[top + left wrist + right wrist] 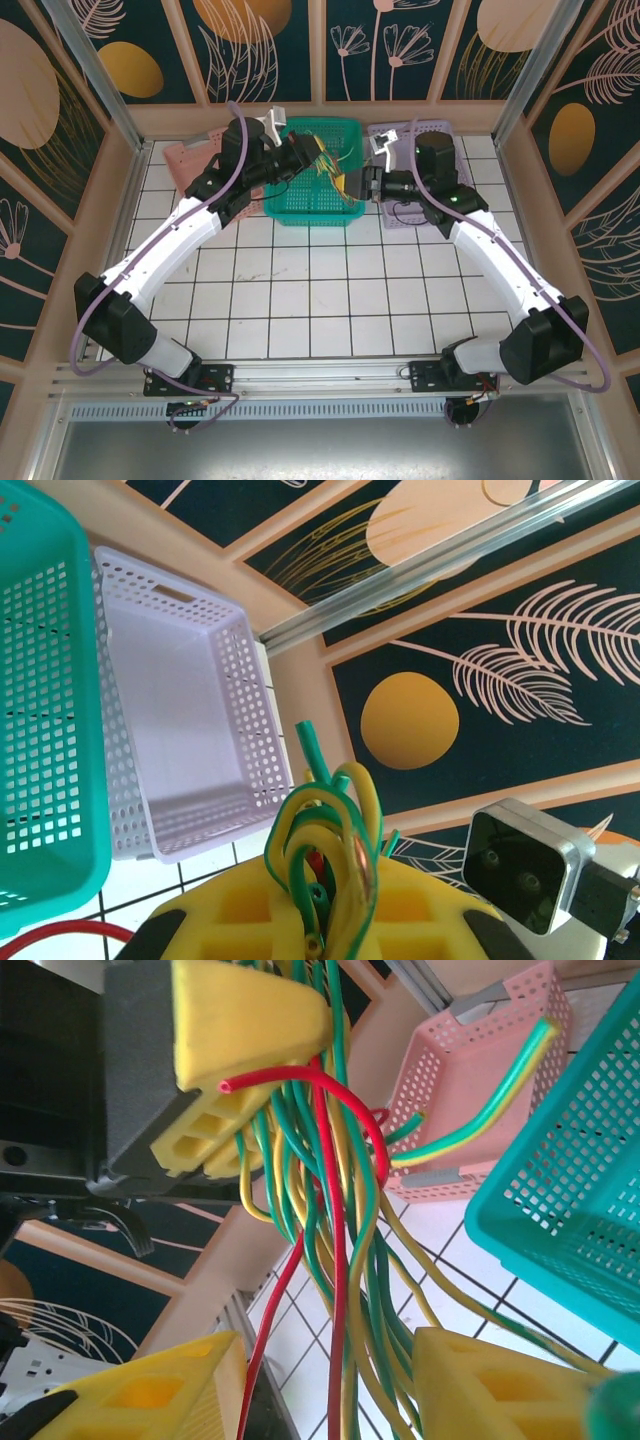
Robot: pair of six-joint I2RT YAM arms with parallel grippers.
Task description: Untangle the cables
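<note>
Plainly, the left fingers [262, 908] are pressed together on a bunch of yellow and green cables [320, 830]. They hold it lifted over the teal basket [310, 208], I judge so that the loose strands hang free and can be told apart. Facing them, the right fingers [480, 1385] stand spread, 1 on either side of the hanging strands, gripping nothing. A red cable [336, 1260] runs down between them, so they look placed to pick 1 wire out. A yellow-green end [480, 1120] juts toward the pink basket [470, 1060]; whether it reaches inside I cannot tell. The lilac basket [180, 720] sits just beside the teal one on the tiled counter [300, 290], probably for sorted wires.
</note>
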